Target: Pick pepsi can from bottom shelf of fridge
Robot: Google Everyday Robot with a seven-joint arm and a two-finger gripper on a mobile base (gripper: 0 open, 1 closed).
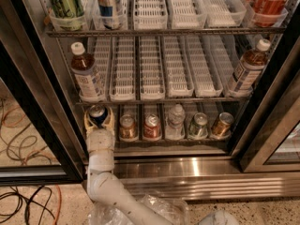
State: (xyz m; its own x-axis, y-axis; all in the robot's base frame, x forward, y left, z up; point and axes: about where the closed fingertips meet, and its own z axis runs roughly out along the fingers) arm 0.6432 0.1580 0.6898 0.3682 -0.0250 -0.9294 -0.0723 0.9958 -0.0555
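Left of the orange-brown can (pixel 126 127), on the bottom shelf (pixel 138 140): pepsi can (pixel 98 114) clasped between the fingers (pixel 87 123) of the gripper (pixel 99 121). Risk: slipping on withdrawal, or clipping the rack just above that can.

At the left of the shelf (pixel 161 143), my cream gripper (pixel 99 119) clasps the blue, silver-topped can (pixel 98 112). My arm (pixel 101 159) is white, the sill (pixel 187 166) steel-grey.

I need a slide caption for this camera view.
Gripper holding the pepsi can, left end of bottom shelf in fridge.
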